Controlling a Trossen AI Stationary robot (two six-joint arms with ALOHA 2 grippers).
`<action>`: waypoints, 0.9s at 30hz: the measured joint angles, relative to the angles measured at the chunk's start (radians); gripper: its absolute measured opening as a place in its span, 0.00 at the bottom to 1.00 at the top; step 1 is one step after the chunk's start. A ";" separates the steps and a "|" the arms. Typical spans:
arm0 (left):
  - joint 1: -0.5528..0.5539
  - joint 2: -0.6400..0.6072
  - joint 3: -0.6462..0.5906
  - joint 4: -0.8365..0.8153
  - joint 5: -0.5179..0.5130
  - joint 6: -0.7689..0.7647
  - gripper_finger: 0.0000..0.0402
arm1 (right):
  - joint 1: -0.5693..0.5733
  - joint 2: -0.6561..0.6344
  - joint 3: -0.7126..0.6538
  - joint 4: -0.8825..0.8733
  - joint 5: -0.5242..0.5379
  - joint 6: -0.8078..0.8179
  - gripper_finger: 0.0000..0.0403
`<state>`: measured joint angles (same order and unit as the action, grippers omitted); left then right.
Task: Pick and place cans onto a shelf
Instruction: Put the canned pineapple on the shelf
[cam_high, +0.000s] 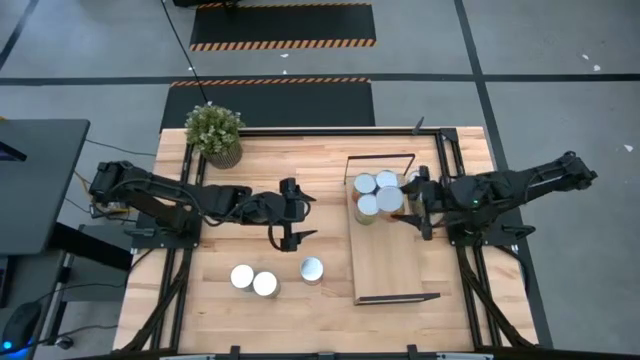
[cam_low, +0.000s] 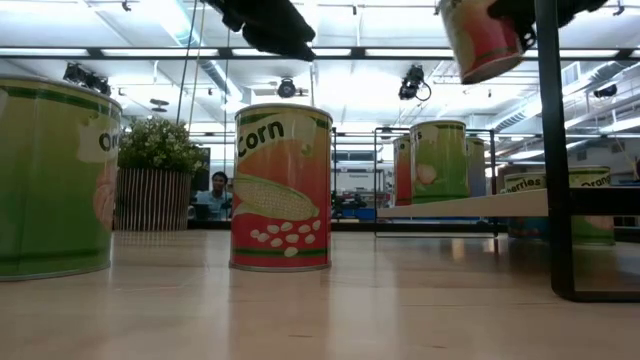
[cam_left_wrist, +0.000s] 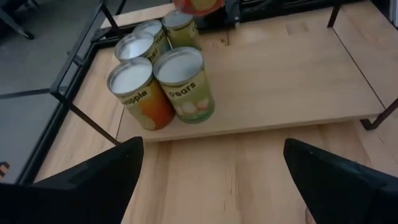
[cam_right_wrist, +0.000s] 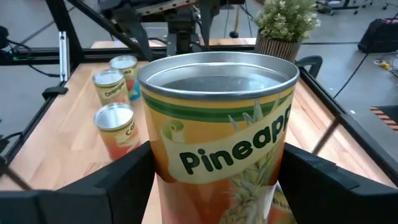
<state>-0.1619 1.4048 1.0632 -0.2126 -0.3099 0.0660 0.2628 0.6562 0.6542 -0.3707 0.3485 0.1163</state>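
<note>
My right gripper (cam_high: 412, 203) is shut on a pineapple can (cam_right_wrist: 217, 137), held above the far end of the shelf (cam_high: 385, 255), next to several cans (cam_high: 375, 193) standing on the board. The held can also shows at the top of the low view (cam_low: 482, 40) and of the left wrist view (cam_left_wrist: 199, 5). My left gripper (cam_high: 298, 212) is open and empty over the table's middle, facing the shelf; its fingers frame the shelf cans (cam_left_wrist: 163, 81) from a distance. Three cans (cam_high: 262, 278) stand upright on the tabletop at the near left, one of them the corn can (cam_low: 282, 187). My right gripper pinches the pineapple can by its labelled side wall (cam_right_wrist: 163, 171), one finger (cam_right_wrist: 115, 183) on each side. The fingers come level from the table's right side. The can is lifted clear of the shelf, top up and somewhat tilted in the low view.
A potted plant (cam_high: 214, 132) stands at the table's far left corner. The shelf's thin black frame (cam_high: 382, 157) rises at its far and near ends. The near half of the shelf board (cam_high: 388, 265) is bare wood. A person (cam_low: 218, 190) sits far behind the table.
</note>
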 joint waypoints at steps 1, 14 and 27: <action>0.000 0.000 -0.006 0.006 0.000 -0.003 0.98 | 0.013 -0.018 -0.005 -0.006 0.017 0.008 0.77; 0.001 -0.010 -0.008 0.016 0.000 -0.007 0.98 | 0.064 -0.082 -0.175 -0.056 0.153 0.196 0.77; 0.001 -0.010 -0.008 -0.002 0.000 -0.025 0.98 | 0.064 -0.082 -0.304 -0.043 0.159 0.333 0.77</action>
<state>-0.1608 1.3949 1.0554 -0.2150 -0.3099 0.0414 0.3271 0.5739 0.3498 -0.4138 0.5072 0.4495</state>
